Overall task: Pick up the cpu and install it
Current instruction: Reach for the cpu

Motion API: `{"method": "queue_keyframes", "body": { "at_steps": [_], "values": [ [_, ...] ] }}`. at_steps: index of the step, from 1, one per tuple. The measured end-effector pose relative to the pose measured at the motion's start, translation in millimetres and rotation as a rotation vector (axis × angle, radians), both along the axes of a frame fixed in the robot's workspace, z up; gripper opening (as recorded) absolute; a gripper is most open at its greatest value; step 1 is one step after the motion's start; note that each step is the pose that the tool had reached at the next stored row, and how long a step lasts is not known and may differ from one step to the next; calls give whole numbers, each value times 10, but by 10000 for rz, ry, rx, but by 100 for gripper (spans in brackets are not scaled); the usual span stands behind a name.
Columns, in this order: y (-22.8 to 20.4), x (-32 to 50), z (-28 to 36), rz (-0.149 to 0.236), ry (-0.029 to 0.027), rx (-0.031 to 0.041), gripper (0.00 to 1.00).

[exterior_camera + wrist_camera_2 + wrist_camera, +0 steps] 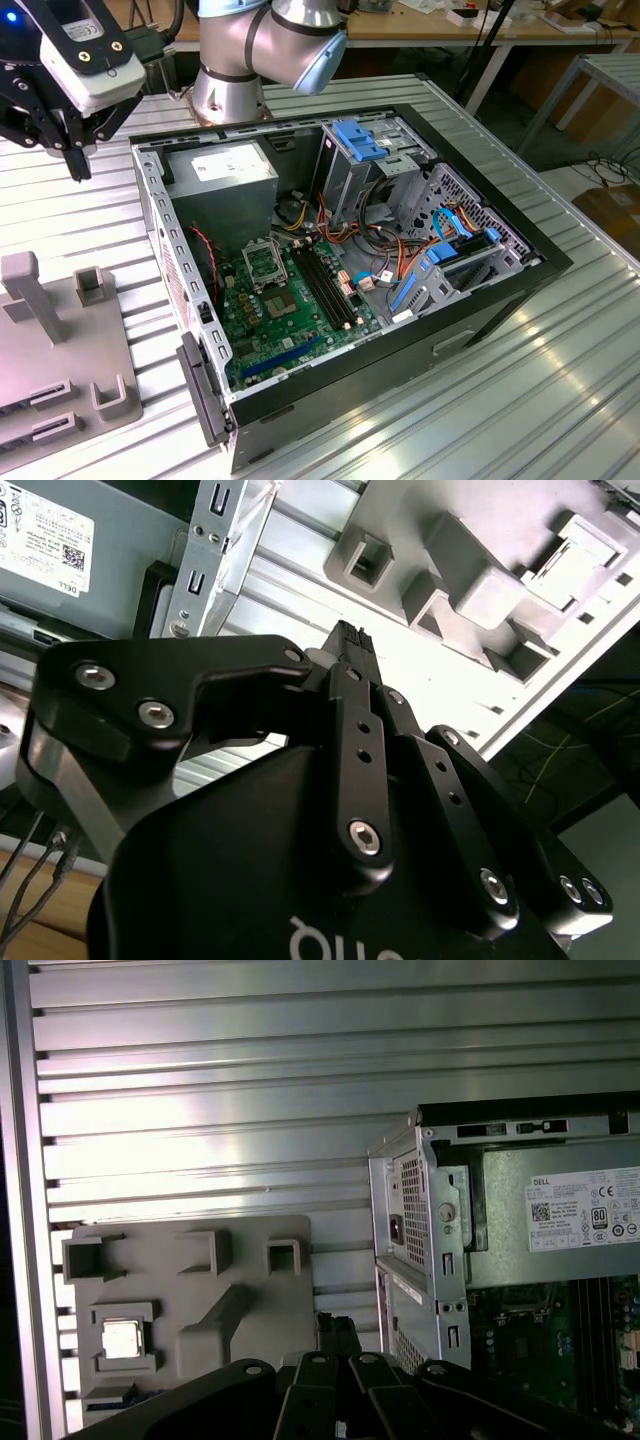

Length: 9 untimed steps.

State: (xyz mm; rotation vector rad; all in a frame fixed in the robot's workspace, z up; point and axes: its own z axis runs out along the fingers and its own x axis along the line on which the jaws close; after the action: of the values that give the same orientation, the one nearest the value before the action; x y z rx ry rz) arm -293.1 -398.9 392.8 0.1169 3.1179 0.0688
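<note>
One gripper (77, 168) hangs over your table (560, 400) beside the open computer case (470, 325), closed on nothing; the cpu (122, 1338) sits in a pocket of the grey holder (180, 1295).

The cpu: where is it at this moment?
In the first wrist view, the cpu lies in a square recess of the grey holder tray, on the ribbed table beside the open computer case.

I'm counting one open black metal computer case (500, 310) and one grey metal power-supply box (225, 185). One flat grey plastic holder tray (165, 1295), one small silver square cpu (122, 1338).
</note>
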Motion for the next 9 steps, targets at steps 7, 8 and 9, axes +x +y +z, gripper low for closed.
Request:
{"method": "queue_keyframes", "body": {
  "at_steps": [7, 8, 9],
  "values": [
    [0, -105, 0, 0, -1, 0, 11],
    [0, -126, 0, -1, 1, 0, 11],
    [0, -143, 0, 0, 2, 5, 11]
  ]
}}
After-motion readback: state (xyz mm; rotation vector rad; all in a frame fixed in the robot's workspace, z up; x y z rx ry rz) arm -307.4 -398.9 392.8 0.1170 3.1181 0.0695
